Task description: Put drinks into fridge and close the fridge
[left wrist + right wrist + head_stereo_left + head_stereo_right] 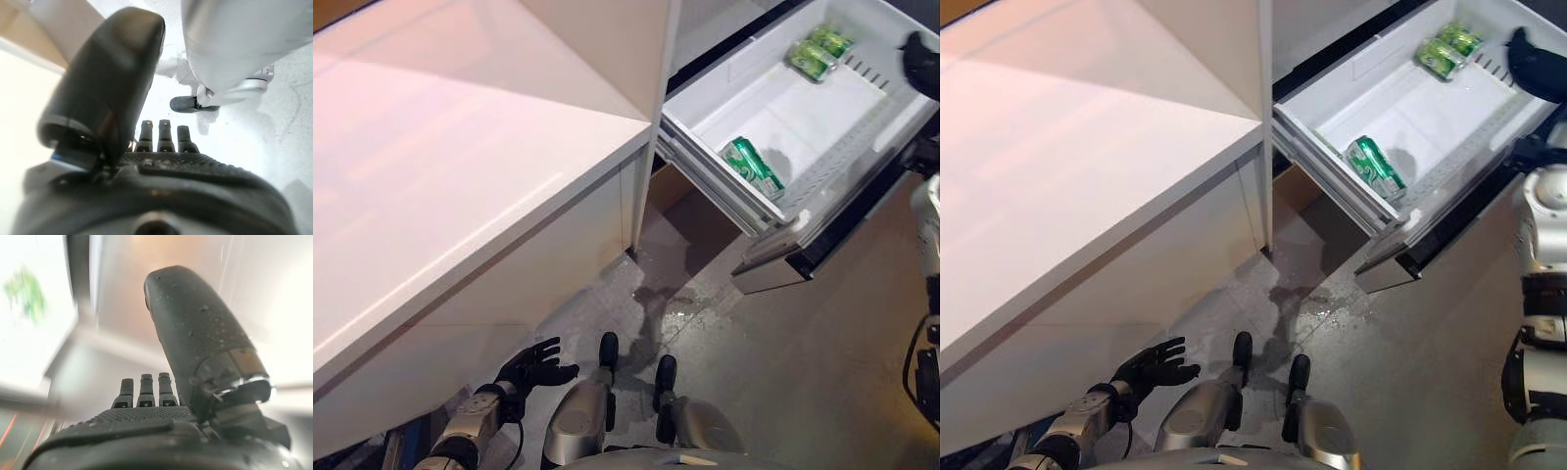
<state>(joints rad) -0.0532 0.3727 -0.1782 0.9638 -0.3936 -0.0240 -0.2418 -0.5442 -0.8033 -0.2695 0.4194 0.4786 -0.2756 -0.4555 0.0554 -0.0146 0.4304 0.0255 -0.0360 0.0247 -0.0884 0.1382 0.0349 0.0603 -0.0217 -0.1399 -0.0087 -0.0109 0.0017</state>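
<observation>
Fingers, right hand (1534,63): straight and relaxed in the wrist view, holding nothing; hand raised at the far right corner of the drawer, just over its rim.
Fingers, left hand (534,366): spread and straight, empty; hanging low by the floor, under the bench edge, well apart from the drawer.
Bench (460,166): white, bare where seen, filling the left of the scene; no drinks on it.
Fridge drawer (783,117): pulled fully out to the right of the bench, white tub open upward, dark front panel (1400,257) along the long lower-right side.
Floor (783,372): grey, with a wet patch (671,304) below the drawer's near corner.
Near can (753,167): green, lying on its side in the near left corner of the tub, long axis running along the drawer's side wall.
Far cans (817,51): two green ones, side by side on their sides at the far end, near the right hand.
Progress: judging by three cans inside and both hands empty, loading looks done or nearly so; closing not yet done.
Deciding relation: drawer slides across its own long axis, back toward the cabinet at upper left; front panel runs along the long lower-right side.
Nearer hand: right, by a wide margin, though it sits at the far corner and not at the front panel's middle.
Next move, as a judgement: right hand brought down to the front panel, then a push along the drawer's rails.
Risk: a push off that line could skew the drawer on its rails; the near can might roll.
</observation>
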